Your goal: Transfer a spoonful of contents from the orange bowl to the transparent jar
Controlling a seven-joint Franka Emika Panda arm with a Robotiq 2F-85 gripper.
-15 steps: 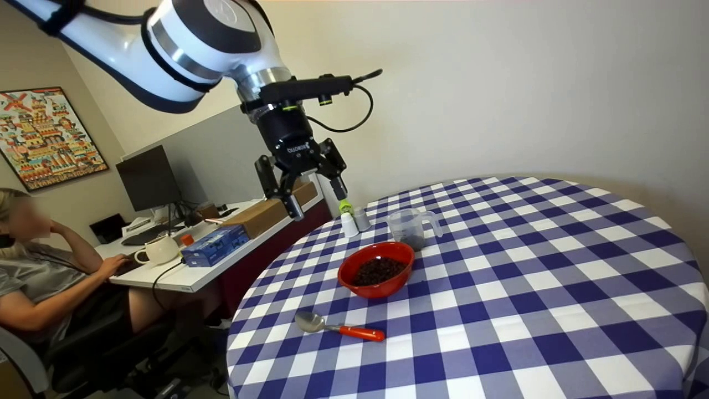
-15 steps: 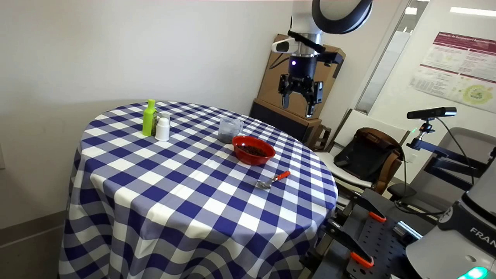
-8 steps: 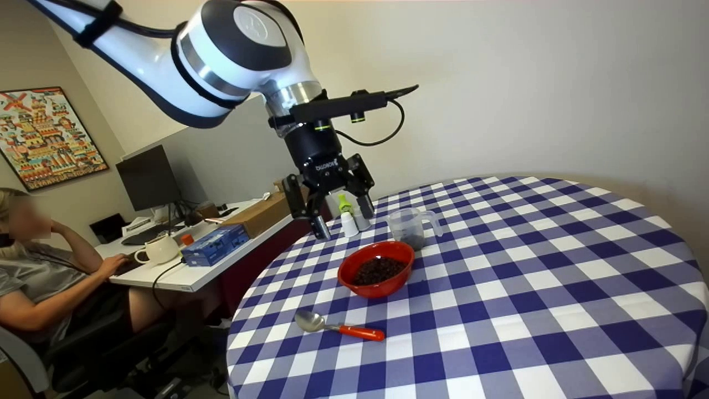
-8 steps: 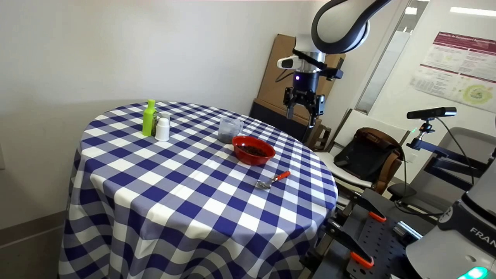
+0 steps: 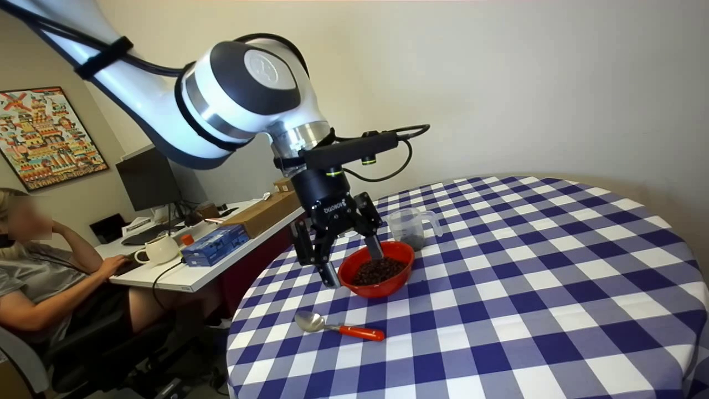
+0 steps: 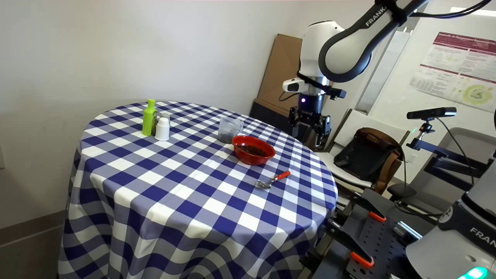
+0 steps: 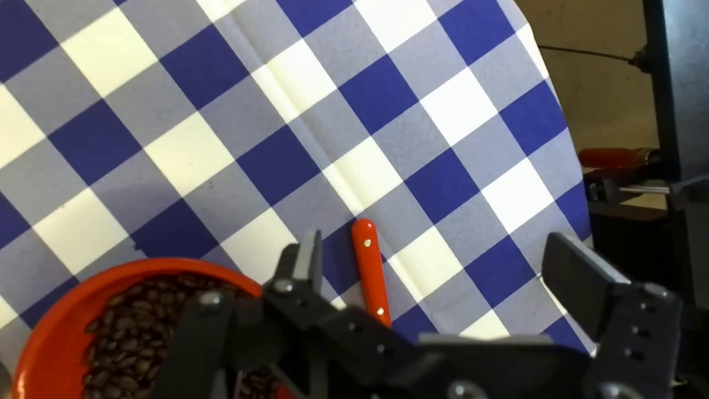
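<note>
The red-orange bowl [image 5: 372,291] stands on the checked tablecloth, also in an exterior view [image 6: 251,158] and the wrist view [image 7: 41,354]. Its contents are dark brown beans [image 7: 130,343]. The transparent jar [image 5: 406,223], a clear handled jug with something dark at its bottom, stands behind the bowl; it also shows in an exterior view [image 6: 229,128]. A spoon [image 5: 361,332] with an orange-red handle lies flat near the bowl. My gripper [image 5: 353,265] is open and empty, above the table. In the wrist view the spoon handle [image 7: 370,266] appears between the fingers, nearer the left one; its bowl end is hidden.
A green bottle [image 6: 148,119] and a white shaker [image 6: 162,131] stand farther along the table. The table edge [image 7: 576,166] shows near the right finger. A person sits at a desk [image 5: 183,281] beside the table. A camera [image 6: 431,113] on a stand is near the robot base.
My open gripper has come down and a little across toward the bowl and spoon. The bowl, jar and spoon have not moved.
</note>
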